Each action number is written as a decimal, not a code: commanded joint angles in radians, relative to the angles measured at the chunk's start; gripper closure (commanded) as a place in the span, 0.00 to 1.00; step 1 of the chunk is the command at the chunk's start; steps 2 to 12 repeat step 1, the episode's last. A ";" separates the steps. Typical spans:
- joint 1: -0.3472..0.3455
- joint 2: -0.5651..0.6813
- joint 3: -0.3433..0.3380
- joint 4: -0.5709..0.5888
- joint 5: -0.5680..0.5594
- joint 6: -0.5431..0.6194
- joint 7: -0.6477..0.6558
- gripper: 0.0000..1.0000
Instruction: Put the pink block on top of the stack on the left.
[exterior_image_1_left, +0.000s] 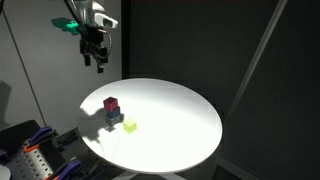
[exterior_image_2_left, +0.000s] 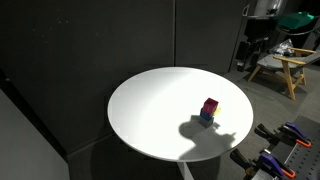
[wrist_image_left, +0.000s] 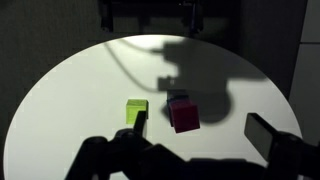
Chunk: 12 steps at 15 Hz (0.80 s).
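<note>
Wrist view is showing the pink block (wrist_image_left: 183, 114) just beside a yellow-green cube (wrist_image_left: 136, 110). In an exterior view the block is sitting on the blue stack (exterior_image_1_left: 111, 116), so the job is looking done. The claw (exterior_image_1_left: 98, 64) is hanging wide open and empty, well above. In an exterior view the round white desk (exterior_image_2_left: 150, 110) is glowing under a spotlight amid dark walls.

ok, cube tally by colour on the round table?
pink cube: 1
yellow-green cube: 1
blue cubes: at least 1, under the pink one; the layers are too small to separate
total: at least 3
</note>
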 joint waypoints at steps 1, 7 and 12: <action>-0.012 0.000 0.011 0.001 0.005 -0.002 -0.005 0.00; -0.012 0.000 0.011 0.001 0.005 -0.002 -0.005 0.00; -0.012 0.000 0.011 0.001 0.005 -0.002 -0.005 0.00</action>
